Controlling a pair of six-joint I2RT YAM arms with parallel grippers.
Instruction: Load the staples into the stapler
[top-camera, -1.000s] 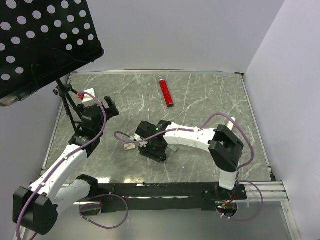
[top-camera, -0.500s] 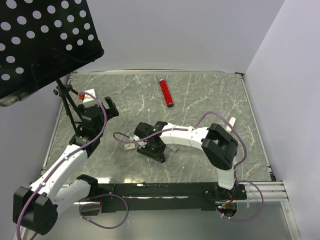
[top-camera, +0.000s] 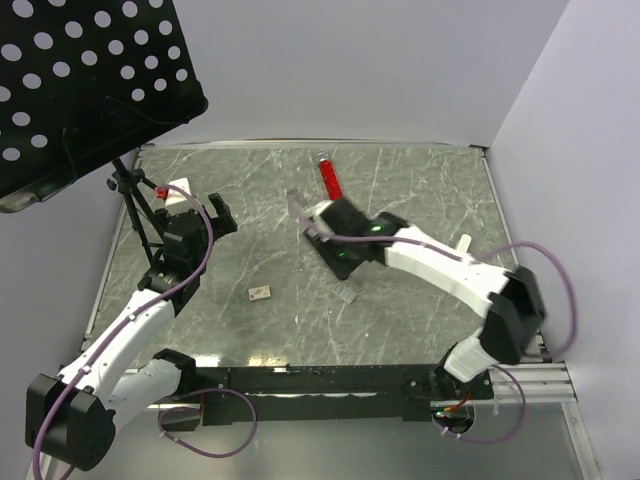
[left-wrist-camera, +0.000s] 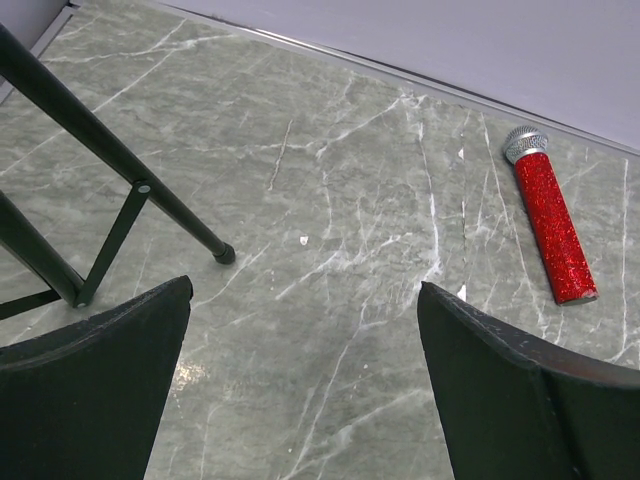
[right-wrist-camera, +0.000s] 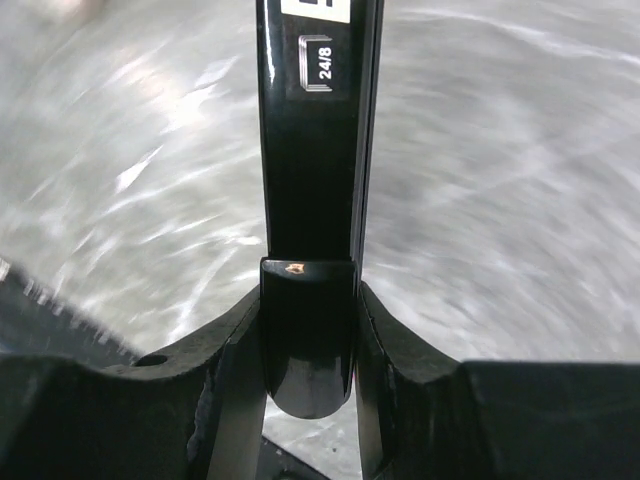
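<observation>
The right pincer (right-wrist-camera: 308, 335) pinches the stapler (right-wrist-camera: 312, 150): in the right wrist view its two fingers (right-wrist-camera: 238, 335) press on either side of the slim black body near its rounded end. The rest of the stapler runs away from the camera and carries a small label reading 24/8. Only this view shows the grip. From above, the pincer and what it holds are a dark smear over the middle of the bench (top-camera: 420, 190), and the stapler cannot be picked out there. The marble under the stapler is blurred in the wrist view.

Only the top view shows the staples (top-camera: 346, 293), a tiny grey strip lying flat on the bench. The strip is on the near side of the right pincer, near it but apart. Further left lies a small beige piece (top-camera: 260, 293), on its own.

The left pincer (left-wrist-camera: 300, 385) is spread wide and holds nothing, poised over bare marble at the left of the bench. Its wrist view shows the red glitter tube (left-wrist-camera: 548, 228) with a silver cap lying near the far edge, and the thin black legs of the stand (left-wrist-camera: 120, 165). The top view shows the stand carrying a black perforated desk.

Count: one stapler, one strip of staples, one red tube, one beige piece, one stand, two arms.
</observation>
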